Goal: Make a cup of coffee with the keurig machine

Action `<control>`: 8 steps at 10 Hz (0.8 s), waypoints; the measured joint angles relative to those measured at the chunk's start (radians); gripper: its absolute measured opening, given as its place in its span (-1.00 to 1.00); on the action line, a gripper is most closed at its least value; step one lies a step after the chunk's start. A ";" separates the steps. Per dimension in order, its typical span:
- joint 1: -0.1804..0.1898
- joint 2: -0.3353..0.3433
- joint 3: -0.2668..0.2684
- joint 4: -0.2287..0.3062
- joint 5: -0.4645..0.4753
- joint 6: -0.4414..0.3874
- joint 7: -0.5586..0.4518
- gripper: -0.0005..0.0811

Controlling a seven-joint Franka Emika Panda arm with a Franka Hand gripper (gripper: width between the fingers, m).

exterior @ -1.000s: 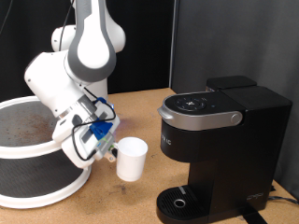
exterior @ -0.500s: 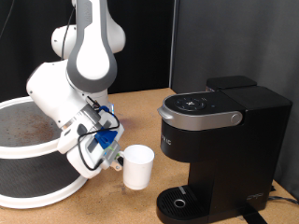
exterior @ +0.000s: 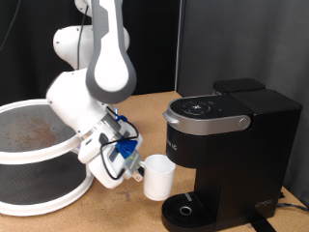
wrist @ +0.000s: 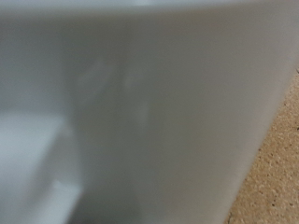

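In the exterior view the small white cup (exterior: 159,178) hangs upright just above the table, held from its left side by my gripper (exterior: 141,172), which is shut on it. The cup is right beside the front of the black keurig machine (exterior: 232,145), a little left of and above the round drip tray (exterior: 187,210). The machine's silver-grey lid is down. In the wrist view the cup (wrist: 131,112) fills almost the whole picture as a blurred white wall, and the fingers do not show there.
A large round white stand with a brown mesh top (exterior: 29,164) sits at the exterior view's left, close behind the arm. The wooden table (exterior: 145,104) runs back to a dark curtain. Bare tabletop (wrist: 276,177) shows beside the cup in the wrist view.
The arm has carried the cup towards the exterior view's right and lower, from mid-table to just beside the machine's drip tray.
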State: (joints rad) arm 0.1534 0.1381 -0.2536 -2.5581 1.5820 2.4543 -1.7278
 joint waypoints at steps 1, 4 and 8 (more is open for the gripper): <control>0.010 0.016 0.019 0.012 0.046 0.015 -0.021 -0.84; 0.029 0.068 0.065 0.047 0.152 0.032 -0.079 -0.84; 0.034 0.108 0.097 0.065 0.233 0.033 -0.146 -0.84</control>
State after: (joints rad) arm 0.1879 0.2461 -0.1570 -2.4931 1.8153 2.4870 -1.8741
